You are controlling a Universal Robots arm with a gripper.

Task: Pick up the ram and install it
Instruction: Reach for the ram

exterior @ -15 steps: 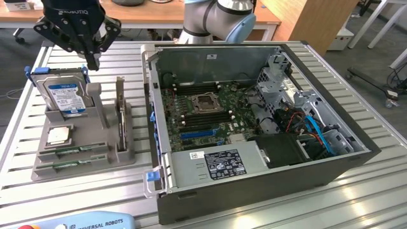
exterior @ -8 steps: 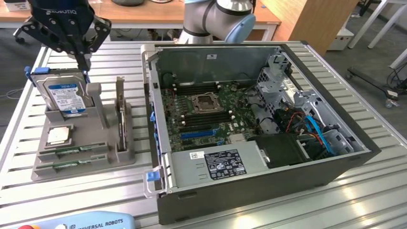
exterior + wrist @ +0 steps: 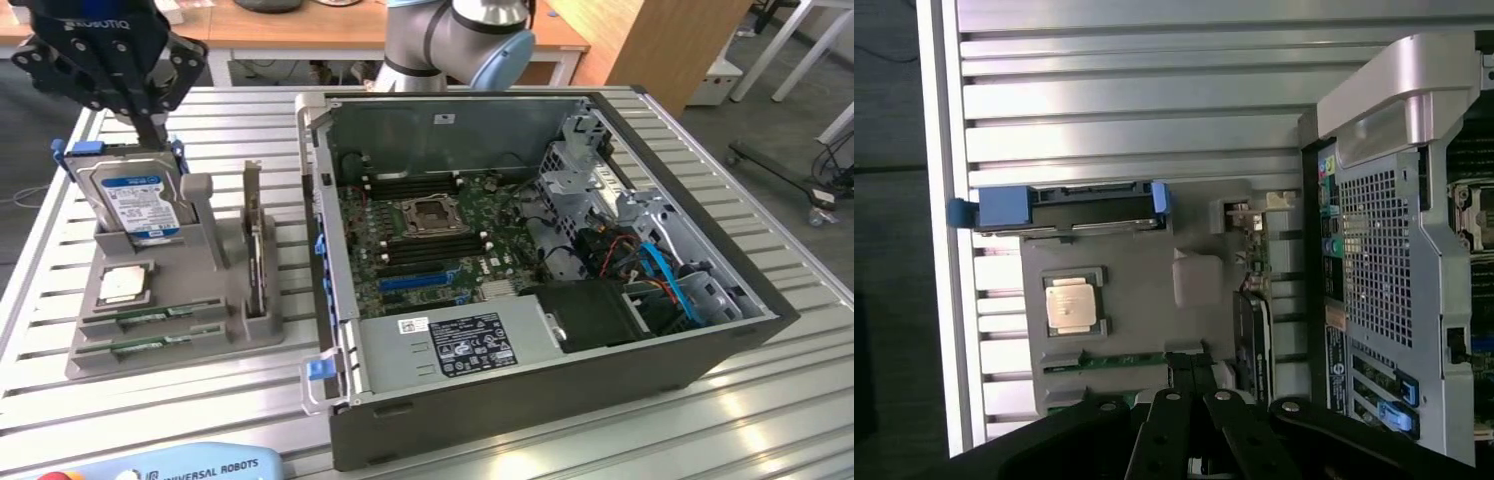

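- See hand [image 3: 150, 135] clenched, nothing between its fingers, hanging just over the top of the drive [image 3: 134, 200]; cannot tell whether touching it.
- Find ram [image 3: 158, 318] set on edge in a front slot of the grey holder [image 3: 180, 362], on the tabletop [image 3: 134, 420], to the exterior view's left of the open case [image 3: 534, 395].
- Note twin stick [image 3: 144, 346] in the next slot, just beside the ram and parallel to it; processor [image 3: 123, 285] between sticks and drive.
- In the wrist view, read ram [image 3: 1119, 358] as a thin green line, top edge up, with hand [image 3: 1189, 385] near it in the picture.
- Judge ram not yet lifted: both sticks seated in holder, well apart from the hand in the exterior view.
- Judge weight slight and board stiff: no sag to allow for, little squeeze needed.
- Judge fragile all the same: bare board, raised chips on the faces, and a lower edge hidden down in the slot.
- Judge best hold to be across the two flat faces, near the middle of the exposed top edge, so the stick hangs level.
- Expect little purchase: narrow strip above the slot, smooth faces, likely to tilt or slip if pinched off-centre or toward one end.
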